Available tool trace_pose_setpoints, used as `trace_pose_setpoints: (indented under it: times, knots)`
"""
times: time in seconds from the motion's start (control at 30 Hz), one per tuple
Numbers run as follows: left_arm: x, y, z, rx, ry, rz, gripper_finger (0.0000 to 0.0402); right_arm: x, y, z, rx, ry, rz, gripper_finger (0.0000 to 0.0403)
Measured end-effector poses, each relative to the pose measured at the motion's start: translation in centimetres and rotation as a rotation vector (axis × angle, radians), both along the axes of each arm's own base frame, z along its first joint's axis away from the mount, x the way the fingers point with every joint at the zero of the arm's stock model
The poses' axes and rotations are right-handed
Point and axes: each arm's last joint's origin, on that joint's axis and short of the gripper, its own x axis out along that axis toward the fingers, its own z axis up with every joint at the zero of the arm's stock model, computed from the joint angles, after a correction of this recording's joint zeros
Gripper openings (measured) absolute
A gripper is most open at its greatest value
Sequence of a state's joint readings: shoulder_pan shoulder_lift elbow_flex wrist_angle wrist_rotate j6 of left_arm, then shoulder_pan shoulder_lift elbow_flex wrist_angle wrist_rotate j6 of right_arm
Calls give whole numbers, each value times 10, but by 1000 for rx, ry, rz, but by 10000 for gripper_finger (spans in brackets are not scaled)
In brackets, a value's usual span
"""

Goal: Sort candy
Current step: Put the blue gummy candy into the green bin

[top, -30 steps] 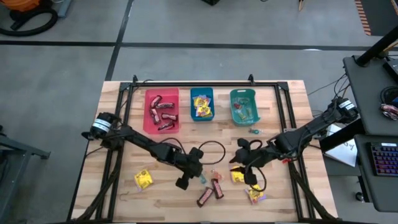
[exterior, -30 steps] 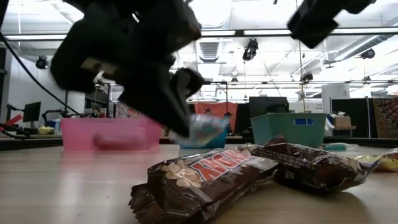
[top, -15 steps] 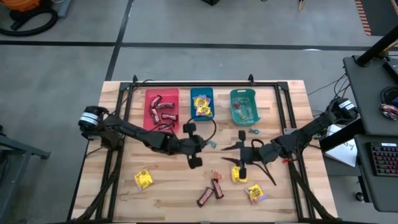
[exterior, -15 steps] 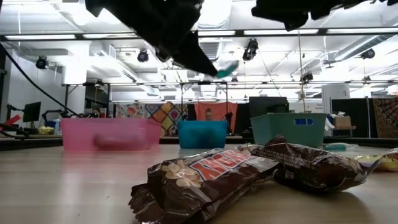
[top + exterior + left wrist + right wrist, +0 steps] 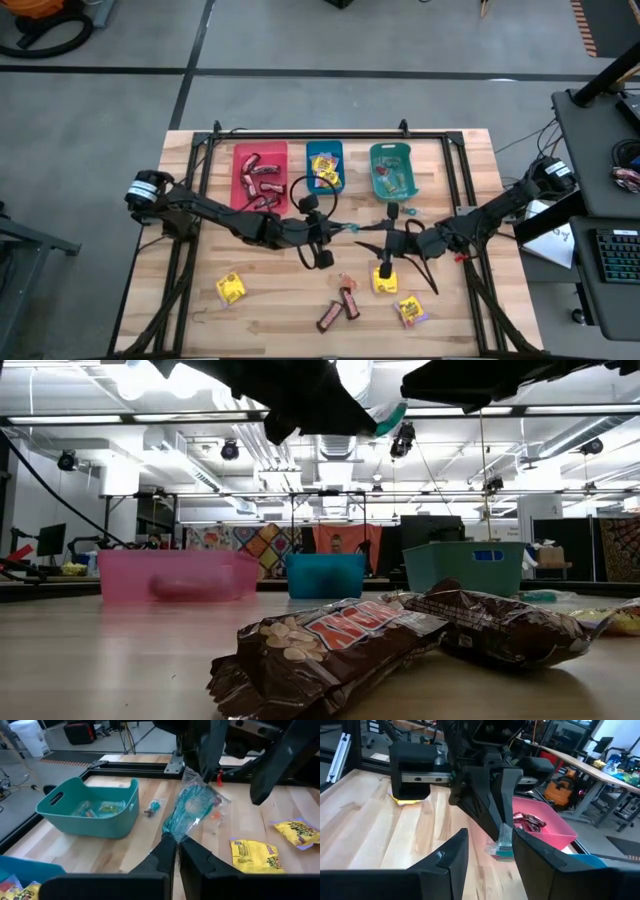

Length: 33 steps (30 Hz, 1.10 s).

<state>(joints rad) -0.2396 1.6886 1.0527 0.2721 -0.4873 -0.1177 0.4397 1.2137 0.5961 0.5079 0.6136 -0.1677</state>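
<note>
We see the left tool [image 5: 177,842] pinched tight on one end of a teal candy [image 5: 186,812] in a clear wrapper, holding it up above the surface [image 5: 270,300]. The right tool [image 5: 487,845] is just in front of it, tip to tip, with its two fingers [image 5: 450,855] spread apart on either side of the same candy, and we cannot see them touching it. Both tools meet in the air over the middle of the surface. Just below the right tool a yellow packet [image 5: 384,281] lies flat, and another yellow packet [image 5: 410,311] lies a bit farther on. Two brown bars [image 5: 340,305] lie near each other, below the spot where the tools meet. A third yellow packet [image 5: 231,289] lies well off to the left tool's side. Past the tools stand a pink bin [image 5: 260,178] with brown bars in it, a blue bin [image 5: 325,167] with yellow packets, and a teal bin [image 5: 392,170] with small teal pieces. One more small teal piece [image 5: 407,211] lies just beside the teal bin.
</note>
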Motion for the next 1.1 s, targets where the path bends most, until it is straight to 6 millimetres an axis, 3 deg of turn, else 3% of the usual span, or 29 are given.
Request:
trace_pose_setpoints:
  times: [0.57, 0.7, 0.93, 1.1]
  knots:
    - [4, -4, -4, -30, -32, -2, 1, 5, -16, 0, -44, 8, -91, 140]
    - [4, -4, -4, -29, -36, -4, 1, 5, -15, -1, -55, 17, -58, 111]
    - [5, -5, -2, -30, -55, -5, 1, 5, -15, -3, -51, 41, -38, 22]
    - [5, -5, -2, -36, -59, -3, 1, 5, -15, -2, -50, 35, -35, 10]
